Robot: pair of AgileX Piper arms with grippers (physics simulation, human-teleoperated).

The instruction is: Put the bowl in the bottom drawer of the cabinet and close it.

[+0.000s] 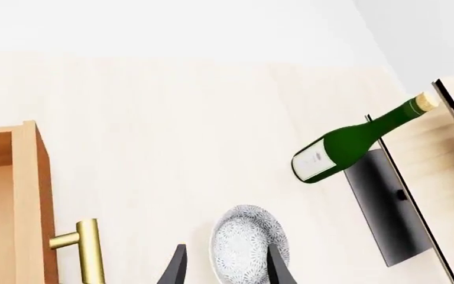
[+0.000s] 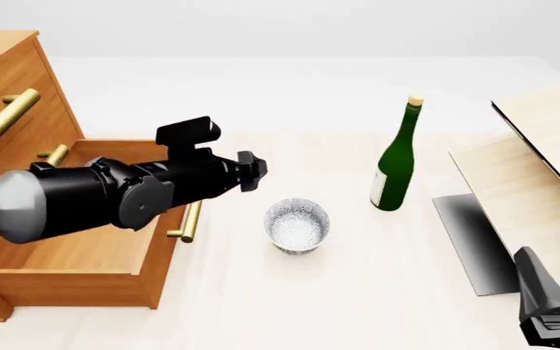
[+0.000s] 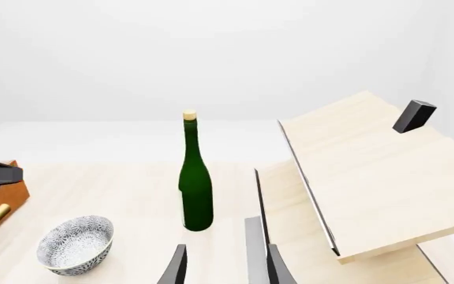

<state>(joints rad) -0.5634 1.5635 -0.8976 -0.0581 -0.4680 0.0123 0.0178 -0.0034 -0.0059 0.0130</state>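
Observation:
The bowl (image 2: pixel 297 224), white with fine grey speckles, stands upright on the table just right of the cabinet's (image 2: pixel 8 80) pulled-out bottom drawer (image 2: pixel 76 255). The drawer's inside shows nothing in it. My left gripper (image 2: pixel 253 171) hovers above the drawer's front corner, up and left of the bowl. In the left wrist view the left gripper (image 1: pixel 227 248) is open, and the bowl (image 1: pixel 247 242) shows between its fingers. My right gripper (image 3: pixel 225 254) is open and holds nothing. It sits low at the table's near right (image 2: pixel 545 302), far from the bowl (image 3: pixel 75 244).
A green bottle (image 2: pixel 397 164) stands upright right of the bowl. Pale wooden boards (image 2: pixel 538 182) lean at the right over a dark patch (image 2: pixel 469 233). The drawer's brass handle (image 2: pixel 190 222) sticks out toward the bowl. Two upper drawers stay closed.

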